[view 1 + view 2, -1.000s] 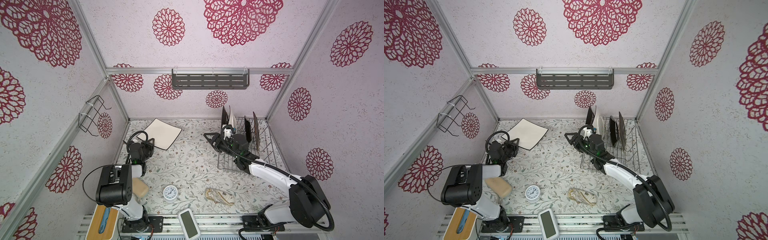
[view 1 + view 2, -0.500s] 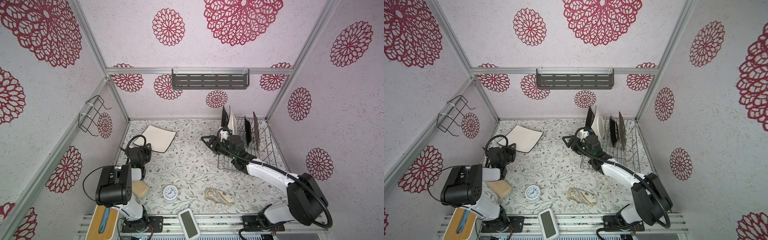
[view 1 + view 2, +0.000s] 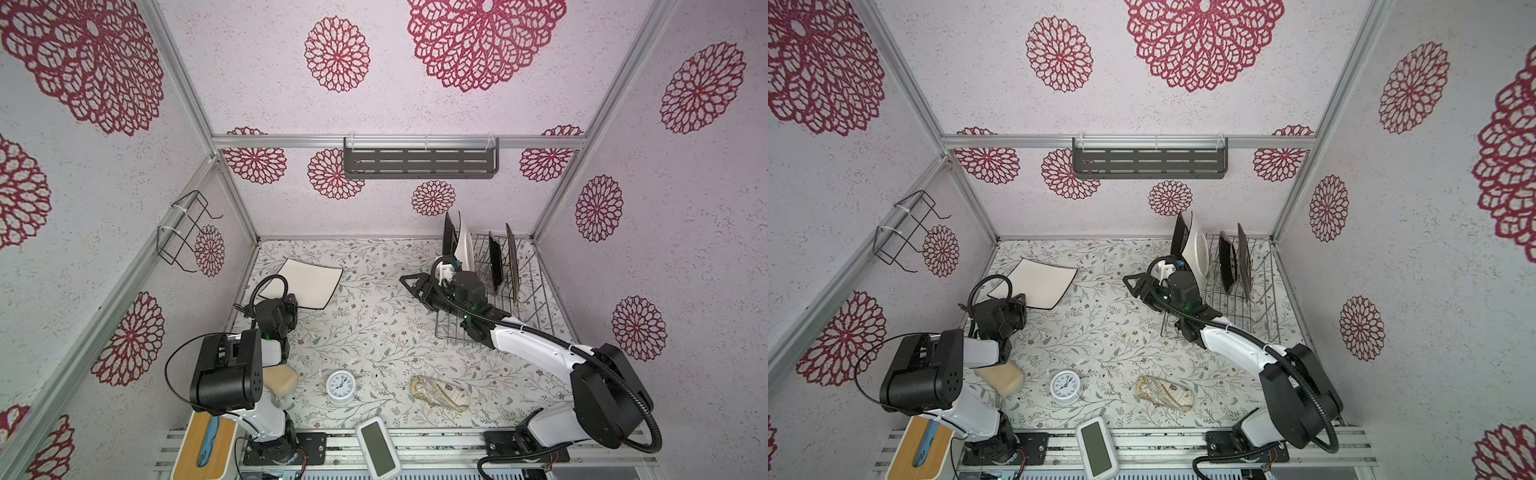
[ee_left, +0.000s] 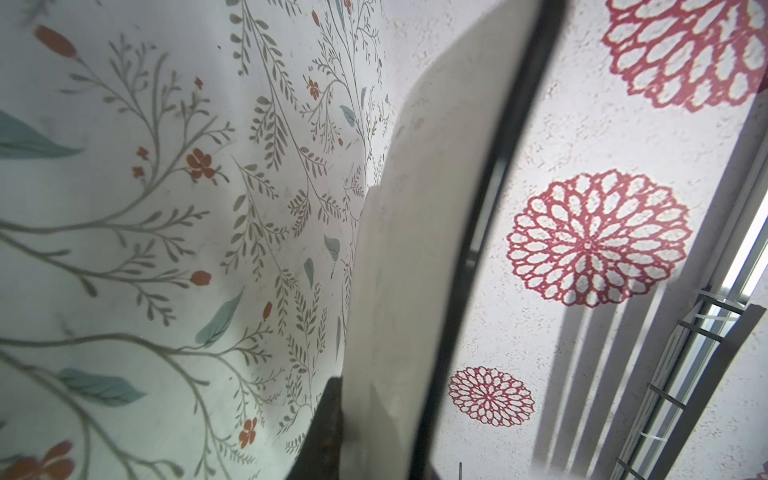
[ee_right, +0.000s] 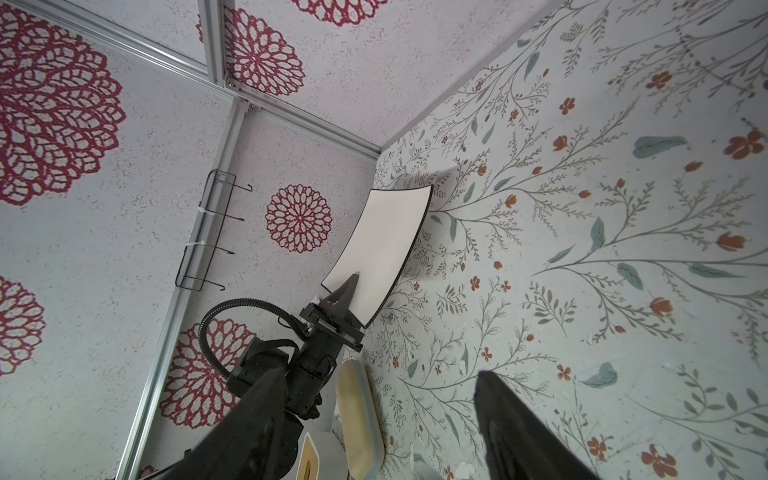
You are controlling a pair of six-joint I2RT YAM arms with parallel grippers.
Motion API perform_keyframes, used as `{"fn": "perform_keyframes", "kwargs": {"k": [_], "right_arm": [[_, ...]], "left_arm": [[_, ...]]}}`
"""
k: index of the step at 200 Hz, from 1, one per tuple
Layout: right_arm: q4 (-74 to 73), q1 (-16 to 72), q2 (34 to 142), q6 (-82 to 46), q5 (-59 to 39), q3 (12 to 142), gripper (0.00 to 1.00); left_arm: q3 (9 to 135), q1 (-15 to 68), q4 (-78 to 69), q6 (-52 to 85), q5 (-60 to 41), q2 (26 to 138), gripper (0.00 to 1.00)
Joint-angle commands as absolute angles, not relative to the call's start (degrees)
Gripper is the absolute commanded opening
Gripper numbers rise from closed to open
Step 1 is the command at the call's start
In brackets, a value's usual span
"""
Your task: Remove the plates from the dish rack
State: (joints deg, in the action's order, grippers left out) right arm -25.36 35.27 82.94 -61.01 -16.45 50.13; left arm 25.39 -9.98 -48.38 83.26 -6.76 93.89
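Now that I've sunk the left end effector, still clenched on the near edge of the white square plate, it tilts low over the table just ahead. My right end effector, released, is still beside the dish rack, where more plates wait.

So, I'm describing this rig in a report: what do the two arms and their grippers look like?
Both match: the left arm and right arm have white shell links between chunky black joint housings, with small green lights on them. A black ribbed cable loops along each. The left gripper and right gripper are black with tapering, triangular fingers.
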Motion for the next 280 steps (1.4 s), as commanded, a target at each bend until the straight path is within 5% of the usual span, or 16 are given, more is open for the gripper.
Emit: {"fn": "perform_keyframes", "kwargs": {"k": [1,257,280], "right_arm": [[-25.95,35.58,83.06,-59.69,-14.85,52.78,0.75],[-25.17,36.21,85.39,-59.88,-14.25,53.66,0.76],[-25.03,36.20,85.25,-59.77,-14.05,53.70,0.76]], "left_arm": [[26.05,-10.92,-58.21,84.46,-5.77,91.01,0.00],[26.41,-13.80,-55.98,85.03,-3.98,97.29,0.00],[26.98,-13.81,-54.79,84.78,-4.37,97.71,0.15]]}}
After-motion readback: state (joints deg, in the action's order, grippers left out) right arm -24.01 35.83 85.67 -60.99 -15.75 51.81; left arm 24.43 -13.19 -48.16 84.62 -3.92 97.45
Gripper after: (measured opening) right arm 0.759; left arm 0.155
